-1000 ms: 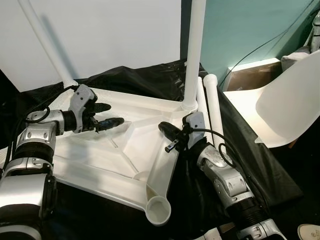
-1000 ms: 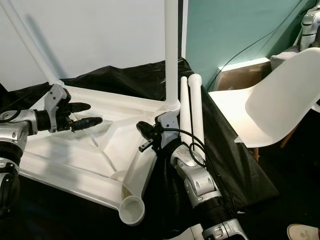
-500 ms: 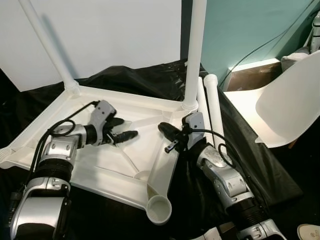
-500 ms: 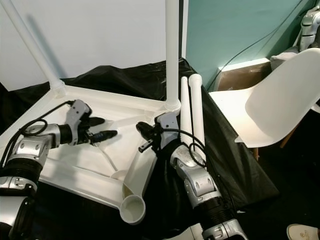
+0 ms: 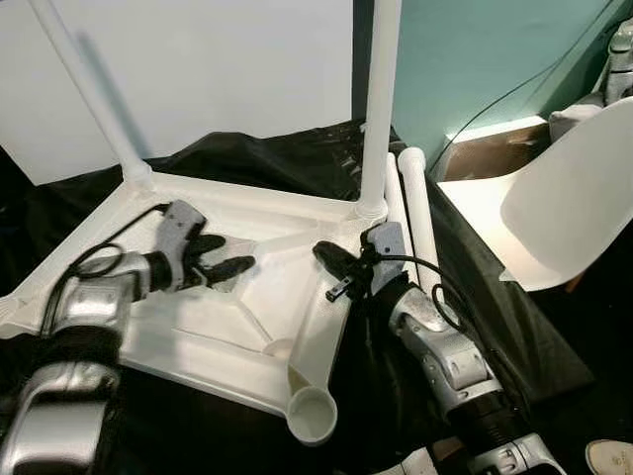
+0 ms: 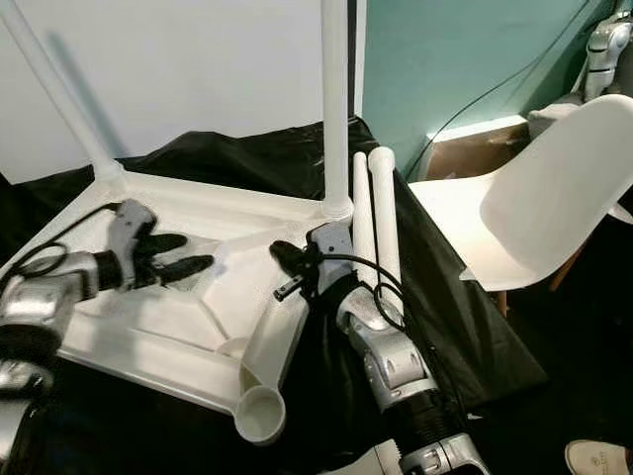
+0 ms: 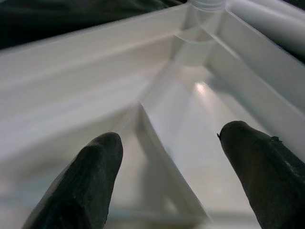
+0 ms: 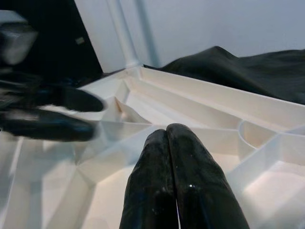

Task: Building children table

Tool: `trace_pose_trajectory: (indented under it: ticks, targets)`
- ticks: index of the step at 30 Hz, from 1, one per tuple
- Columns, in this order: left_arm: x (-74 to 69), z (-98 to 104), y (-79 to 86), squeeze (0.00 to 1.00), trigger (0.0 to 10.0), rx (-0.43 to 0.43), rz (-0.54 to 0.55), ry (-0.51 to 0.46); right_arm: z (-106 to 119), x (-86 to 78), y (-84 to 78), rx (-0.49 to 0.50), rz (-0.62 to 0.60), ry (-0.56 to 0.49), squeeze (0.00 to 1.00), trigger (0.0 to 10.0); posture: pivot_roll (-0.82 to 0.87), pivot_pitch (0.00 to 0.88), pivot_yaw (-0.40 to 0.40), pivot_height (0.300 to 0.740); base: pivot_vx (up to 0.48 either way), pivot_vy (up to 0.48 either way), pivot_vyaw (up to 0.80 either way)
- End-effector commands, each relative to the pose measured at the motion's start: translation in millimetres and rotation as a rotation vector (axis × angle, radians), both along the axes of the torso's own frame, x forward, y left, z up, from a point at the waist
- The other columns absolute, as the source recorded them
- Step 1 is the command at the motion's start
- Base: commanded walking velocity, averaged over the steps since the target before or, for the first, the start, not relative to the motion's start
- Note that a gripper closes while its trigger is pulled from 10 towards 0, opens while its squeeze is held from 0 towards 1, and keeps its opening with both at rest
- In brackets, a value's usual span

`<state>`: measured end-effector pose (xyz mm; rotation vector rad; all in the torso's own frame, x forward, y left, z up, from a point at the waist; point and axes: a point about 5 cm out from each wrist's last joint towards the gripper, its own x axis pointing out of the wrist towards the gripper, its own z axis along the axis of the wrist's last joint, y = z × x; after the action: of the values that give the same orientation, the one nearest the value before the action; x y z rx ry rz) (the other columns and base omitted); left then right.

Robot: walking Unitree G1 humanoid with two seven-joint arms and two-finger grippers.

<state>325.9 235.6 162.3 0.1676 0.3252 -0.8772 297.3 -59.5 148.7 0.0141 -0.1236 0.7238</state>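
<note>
Upturned tabletop (image 5: pixel 198 327), two legs (image 5: pixel 381 99) fitted. Left gripper (image 5: pixel 229 265) fingers apart, right gripper (image 5: pixel 329 259) fingers together, both empty. Next: grab loose leg (image 5: pixel 415 213).

White moulded plastic chair (image 6: pixel 554 188) at 3 o'clock. Crumpled black plastic sheet (image 6: pixel 465 327) covering work table. Teal wall (image 6: pixel 445 49) at 1 o'clock.
</note>
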Motion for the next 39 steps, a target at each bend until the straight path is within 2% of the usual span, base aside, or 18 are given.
trace_pose_trajectory:
  ticks: [1,2,3,4,5,6,7,8,9,10,11,12,13,14,28,31,36,39]
  targets:
    - [-16.4,4.6,-7.7,0.31,10.0,-0.085,-0.317,0.094,-1.2,-0.7,2.9,-0.004,0.008,0.007,0.00,10.0,-0.05,0.000,0.075,0.740,0.000,0.000,0.00]
    - [-22.1,4.8,-4.3,0.60,10.0,-0.092,-0.354,0.116,-1.5,-0.6,2.8,-0.006,0.008,0.007,0.00,10.0,-0.04,0.000,0.075,0.740,0.000,0.000,0.00]
    - [-29.4,2.6,-0.3,0.74,10.0,-0.065,-0.402,0.141,-1.7,-0.5,2.8,-0.007,0.009,0.008,0.00,10.0,-0.04,0.000,0.074,0.740,0.000,0.000,0.00]
    - [-29.4,2.6,-0.3,0.74,10.0,-0.065,-0.402,0.141,-1.7,-0.5,2.8,-0.007,0.009,0.008,0.00,10.0,-0.04,0.000,0.074,0.740,0.000,0.000,0.00]
    - [-37.2,-0.8,4.1,0.80,10.0,-0.022,-0.451,0.171,-1.9,-0.3,2.9,-0.008,0.010,0.008,0.00,10.0,-0.04,0.000,0.074,0.740,0.000,0.000,0.00]
    - [-37.2,-0.8,4.1,0.80,10.0,-0.022,-0.451,0.171,-1.9,-0.3,2.9,-0.008,0.010,0.008,0.00,10.0,-0.04,0.000,0.074,0.740,0.000,0.000,0.00]
    - [-43.7,-4.5,7.3,0.80,10.0,0.023,-0.488,0.200,-2.0,0.0,2.9,-0.009,0.012,0.009,0.00,10.0,-0.03,0.000,0.072,0.740,0.000,0.000,0.00]
    - [-43.7,-4.5,7.3,0.80,10.0,0.023,-0.488,0.200,-2.0,0.0,2.9,-0.009,0.012,0.009,0.00,10.0,-0.03,0.000,0.072,0.740,0.000,0.000,0.00]
    - [-49.0,-9.3,10.2,0.79,10.0,0.077,-0.515,0.231,-2.1,0.2,3.2,-0.009,0.014,0.009,0.00,10.0,-0.03,0.000,0.070,0.740,0.000,0.000,0.00]
    - [-49.0,-9.3,10.2,0.79,10.0,0.077,-0.515,0.231,-2.1,0.2,3.2,-0.009,0.014,0.009,0.00,10.0,-0.03,0.000,0.070,0.740,0.000,0.000,0.00]
    - [-57.2,-15.3,14.1,0.80,10.0,0.135,-0.541,0.296,-1.9,0.3,4.6,-0.010,0.020,0.009,0.00,10.0,-0.03,0.000,0.069,0.740,0.000,0.000,0.00]
    - [-60.4,-16.4,16.0,0.89,10.0,0.151,-0.547,0.322,-1.8,0.2,5.1,-0.010,0.023,0.009,0.00,10.0,-0.03,0.000,0.069,0.740,0.000,0.000,0.00]
    - [-62.3,-16.7,17.1,0.89,10.0,0.157,-0.549,0.337,-1.7,0.2,5.3,-0.011,0.024,0.009,0.00,10.0,-0.03,0.000,0.069,0.740,0.000,0.000,0.00]
    - [-63.7,-16.9,18.1,1.00,10.0,0.166,-0.554,0.347,-1.7,0.3,5.2,-0.011,0.024,0.008,0.00,10.0,-0.03,0.000,0.069,0.740,0.000,0.000,0.00]
    - [-78.2,-24.8,14.6,1.00,10.0,0.185,-0.623,0.428,-1.7,0.0,3.5,-0.017,0.020,0.006,0.00,10.0,-0.04,0.000,0.069,0.740,0.000,0.000,0.00]
    - [-77.7,-7.8,16.6,1.00,10.0,0.137,-0.634,0.402,-2.5,-0.2,1.2,-0.027,0.019,0.006,0.00,10.0,-0.05,0.000,0.063,0.740,0.000,0.000,0.00]
    - [-79.6,-3.1,16.2,1.00,10.0,0.117,-0.647,0.395,-3.0,-0.1,0.4,-0.033,0.020,0.006,0.00,10.0,-0.05,0.000,0.061,0.740,0.000,0.000,0.00]
    - [-82.0,-3.9,12.3,1.00,10.0,0.073,-0.665,0.368,-2.9,0.4,0.3,-0.037,0.023,0.005,0.00,10.0,-0.05,0.000,0.061,0.740,0.000,0.000,0.00]
